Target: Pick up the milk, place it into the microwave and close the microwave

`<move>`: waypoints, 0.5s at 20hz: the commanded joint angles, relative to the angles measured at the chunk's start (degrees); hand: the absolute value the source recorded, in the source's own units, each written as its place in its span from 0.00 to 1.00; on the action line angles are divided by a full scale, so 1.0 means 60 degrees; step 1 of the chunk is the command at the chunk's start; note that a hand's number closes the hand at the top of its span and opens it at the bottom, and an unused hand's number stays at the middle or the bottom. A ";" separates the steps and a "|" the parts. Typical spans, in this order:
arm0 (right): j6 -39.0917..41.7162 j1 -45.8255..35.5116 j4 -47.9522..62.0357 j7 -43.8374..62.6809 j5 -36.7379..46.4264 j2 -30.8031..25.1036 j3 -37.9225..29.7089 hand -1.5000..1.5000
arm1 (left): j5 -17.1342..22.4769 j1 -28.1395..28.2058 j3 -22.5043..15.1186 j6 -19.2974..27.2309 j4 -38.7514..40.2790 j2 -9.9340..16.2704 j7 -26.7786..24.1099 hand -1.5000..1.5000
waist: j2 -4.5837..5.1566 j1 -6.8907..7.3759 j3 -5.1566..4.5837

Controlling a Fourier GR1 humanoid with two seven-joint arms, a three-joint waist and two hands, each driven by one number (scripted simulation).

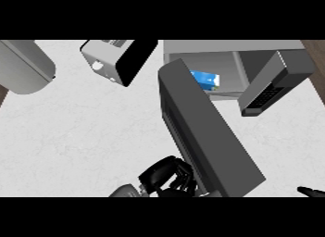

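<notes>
Milk carton inside the microwave, door swung wide, left hand at the door's outer edge.

The white worktop (76,134) fills most of what I can see, with the grey microwave (226,48) at its far side. The microwave's dark door (206,134) stands open and reaches out across the worktop toward the robot. The blue and white milk carton (206,79) is inside the cavity, near its left side, partly hidden behind the door's top edge. To the left are a big grey rounded thing (21,65) and a small grey appliance with a black face (117,60). The left hand (166,176) is low down, fingers curled, right against the door's near end and holding nothing I can see. Only fingertips of the right hand (322,192) show at the right edge; I cannot tell its pose.
</notes>
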 commanded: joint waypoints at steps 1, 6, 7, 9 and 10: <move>0.1557 -0.0089 -0.0140 -0.0865 -0.0174 -0.0184 0.0154 0.00 | 0.0764 -0.0756 -0.1166 0.0919 0.0694 -0.0033 -0.0687 1.00 | 0.0054 -0.0187 -0.0007; 0.1369 -0.0132 -0.0902 -0.0470 -0.0262 0.0113 0.0613 0.00 | 0.2076 -0.1087 -0.2121 0.2183 0.0265 -0.0028 -0.0958 1.00 | 0.0068 -0.0447 -0.0029; 0.1187 0.0068 -0.0956 -0.0734 -0.0121 0.0352 0.0785 0.00 | 0.2454 -0.1145 -0.2374 0.2324 -0.0041 -0.0027 -0.0538 1.00 | 0.0074 -0.0568 -0.0022; 0.1347 -0.0463 -0.1321 -0.0155 -0.0395 -0.0082 0.0703 0.00 | 0.2779 -0.1574 -0.2345 0.2707 0.0020 -0.0022 -0.0393 0.00 | 0.0102 -0.0717 -0.0038; 0.1582 -0.0156 -0.1223 -0.0309 -0.0563 -0.0107 0.0631 0.00 | 0.2827 -0.1498 -0.2351 0.3057 0.0197 -0.0022 -0.0750 0.00 | 0.0123 -0.0828 -0.0031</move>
